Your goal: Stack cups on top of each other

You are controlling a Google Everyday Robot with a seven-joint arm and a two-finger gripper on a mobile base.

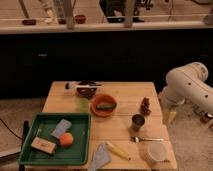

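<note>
A dark grey metal tumbler [137, 122] stands upright on the wooden table [125, 92], right of the middle. A pale green translucent cup [83, 104] stands left of the orange bowl, just behind the green tray. The two cups are apart, with the bowl between them. My white arm [187, 86] comes in from the right, and the gripper [171, 117] hangs just off the table's right edge, to the right of the tumbler and touching nothing.
An orange bowl [103, 105] holds a green item. Around it are a dark bowl with a utensil [86, 89], a brown object [145, 106], a fork [146, 139], a whitish tub [156, 151], a yellow item [118, 150], a grey cloth [101, 158] and a green tray [80, 150] of objects.
</note>
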